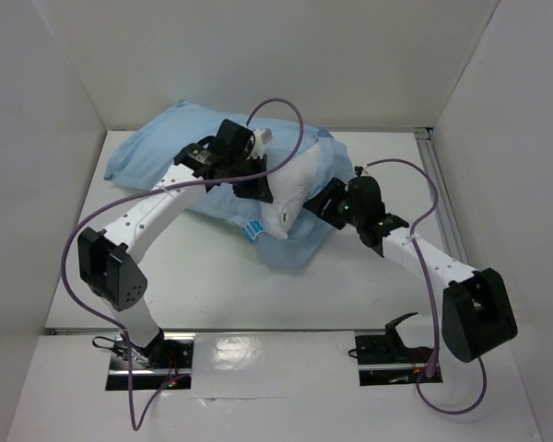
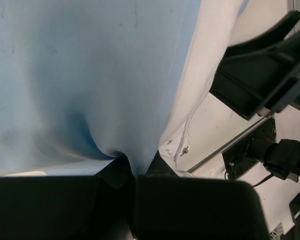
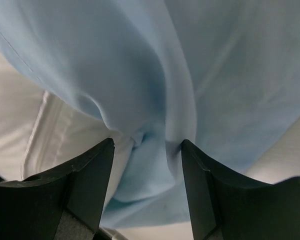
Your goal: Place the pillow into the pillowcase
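Most of the pillow [image 1: 290, 198] under the pillowcase [image 1: 166, 147]; label print illegible

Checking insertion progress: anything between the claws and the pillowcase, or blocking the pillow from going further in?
Nothing visible between them. The left claw is shut on the pillowcase; the right claw has a bunched fold of it between open fingers. The pillow sits partly inside; whether folds block it deeper in cannot be seen.

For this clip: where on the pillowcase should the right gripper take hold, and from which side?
On the loose fold of the pillowcase bunched between the right gripper's open fingers, probably coming from the right side, where the cloth drapes over the pillow. That ridge stands up thin and limp, so it pinches easily without catching the cushion. The left gripper is already shut on the cloth.
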`<state>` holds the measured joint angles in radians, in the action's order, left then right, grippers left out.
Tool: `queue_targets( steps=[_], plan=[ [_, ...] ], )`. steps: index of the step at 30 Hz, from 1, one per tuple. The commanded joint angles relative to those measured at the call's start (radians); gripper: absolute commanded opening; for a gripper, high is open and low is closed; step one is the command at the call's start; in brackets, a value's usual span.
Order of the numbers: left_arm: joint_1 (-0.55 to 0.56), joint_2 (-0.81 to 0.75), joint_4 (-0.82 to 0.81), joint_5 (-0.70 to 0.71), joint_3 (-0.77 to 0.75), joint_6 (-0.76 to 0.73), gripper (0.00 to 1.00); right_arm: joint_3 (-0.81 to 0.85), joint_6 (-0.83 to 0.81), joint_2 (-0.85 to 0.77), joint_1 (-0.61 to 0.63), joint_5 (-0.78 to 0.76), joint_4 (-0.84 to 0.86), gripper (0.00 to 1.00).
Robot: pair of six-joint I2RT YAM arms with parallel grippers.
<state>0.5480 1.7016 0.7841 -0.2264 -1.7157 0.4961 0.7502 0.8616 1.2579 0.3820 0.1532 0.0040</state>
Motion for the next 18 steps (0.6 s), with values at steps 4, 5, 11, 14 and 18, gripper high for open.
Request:
queue_targets(
  steps=[4,5,11,14,18],
  plan=[
    [-0.019,0.012,-0.082,-0.096,-0.078,-0.008,0.0,0.112,-0.016,0.08,0.029,-0.116,0.082,0.63],
    [-0.028,0.012,-0.082,-0.096,-0.078,-0.008,0.0,0.123,-0.016,0.089,0.029,-0.116,0.082,0.63],
    [-0.037,0.012,-0.091,-0.134,-0.078,-0.008,0.0,0.21,-0.016,0.138,0.089,-0.217,0.002,0.53],
    [-0.046,0.012,-0.091,-0.134,-0.078,-0.008,0.0,0.258,-0.016,0.159,0.136,-0.331,-0.126,0.43],
    [-0.056,0.012,-0.091,-0.143,-0.068,-0.008,0.0,0.285,-0.016,0.086,0.205,-0.481,-0.215,0.69]
  ],
)
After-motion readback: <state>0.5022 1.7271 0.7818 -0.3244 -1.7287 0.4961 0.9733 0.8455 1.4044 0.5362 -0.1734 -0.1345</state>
